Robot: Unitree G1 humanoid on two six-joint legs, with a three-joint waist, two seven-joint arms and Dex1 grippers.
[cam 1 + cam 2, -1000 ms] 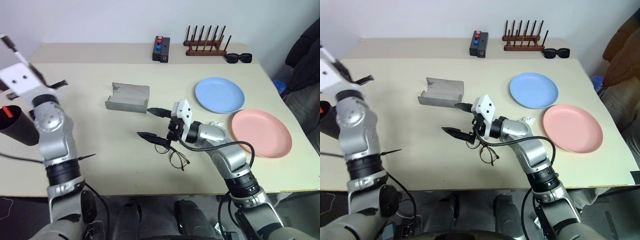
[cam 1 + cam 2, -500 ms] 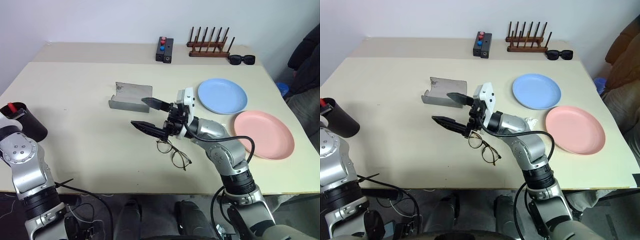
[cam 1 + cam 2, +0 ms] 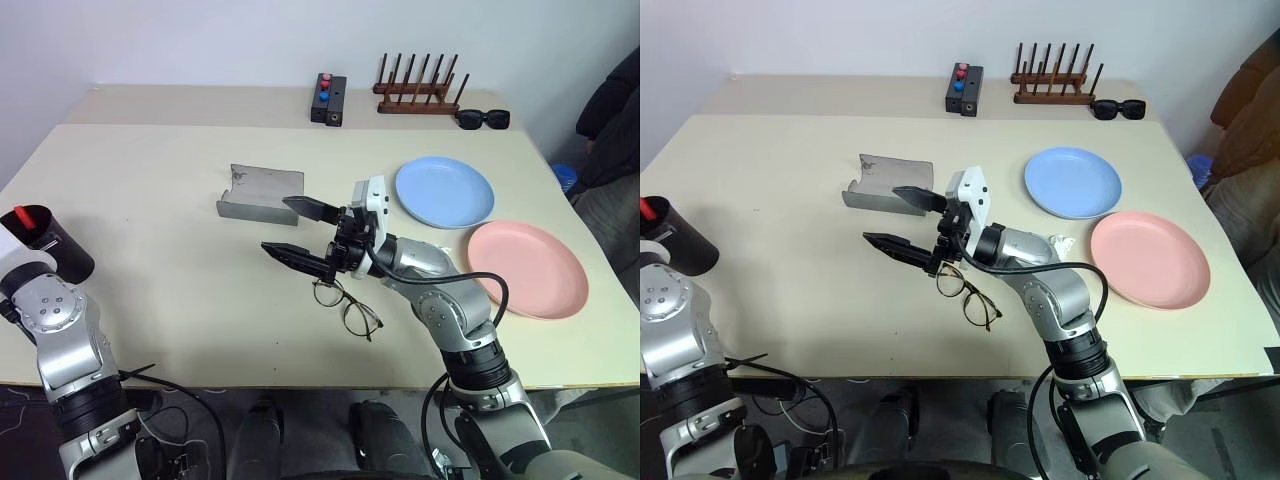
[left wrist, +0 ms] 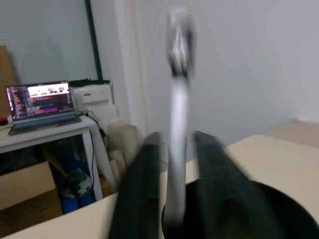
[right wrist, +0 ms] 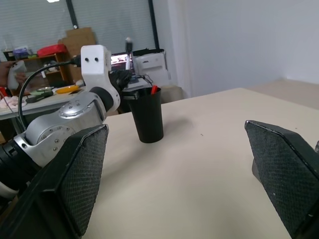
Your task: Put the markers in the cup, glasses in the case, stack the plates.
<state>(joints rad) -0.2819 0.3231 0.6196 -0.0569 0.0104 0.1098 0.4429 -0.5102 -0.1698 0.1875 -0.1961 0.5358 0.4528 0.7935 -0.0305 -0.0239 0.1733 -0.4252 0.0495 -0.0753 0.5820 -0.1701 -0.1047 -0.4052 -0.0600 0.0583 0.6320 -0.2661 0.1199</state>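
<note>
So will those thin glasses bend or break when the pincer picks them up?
Probably they bend a bit. The glasses have very thin wire rims, so a hard squeeze might warp them. They look light, and likely slip or swing if caught by one rim. The right pincer is open wide above them.

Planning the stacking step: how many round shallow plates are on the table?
2. The light blue round plate lies toward the table's right side; the pink round plate lies beside it, nearer the front right edge. They sit apart, neither on the other.
</note>
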